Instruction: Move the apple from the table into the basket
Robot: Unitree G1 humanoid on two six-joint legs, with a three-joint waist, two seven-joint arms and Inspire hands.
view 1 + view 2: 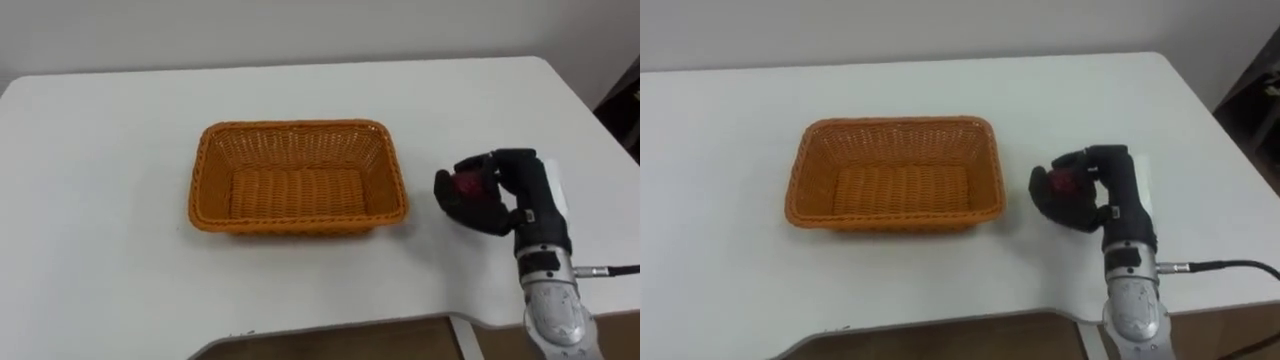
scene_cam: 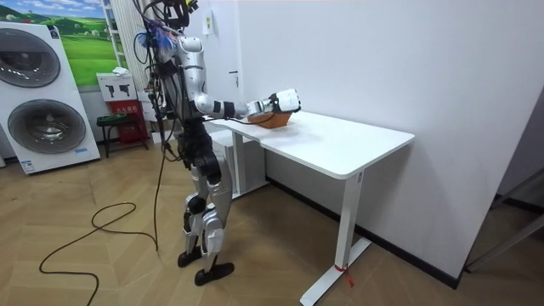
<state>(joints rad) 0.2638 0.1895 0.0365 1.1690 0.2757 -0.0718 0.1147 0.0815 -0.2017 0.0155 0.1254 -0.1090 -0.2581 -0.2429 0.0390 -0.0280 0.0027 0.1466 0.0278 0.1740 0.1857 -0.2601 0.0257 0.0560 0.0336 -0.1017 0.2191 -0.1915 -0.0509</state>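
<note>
The robot's right hand (image 1: 492, 200) is curled round the red apple (image 1: 466, 184), just right of the orange basket (image 1: 300, 130) on the white table (image 1: 100, 150), so the grabbing looks done, but the basket is empty, and I guess the apple goes in there.

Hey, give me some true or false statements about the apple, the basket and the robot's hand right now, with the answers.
1. The right hand is curled round the red apple. True.
2. The apple lies inside the basket. False: the hand holds it outside, to the basket's right.
3. The basket holds nothing. True.
4. The basket stands on the floor. False: it stands on the white table.
</note>
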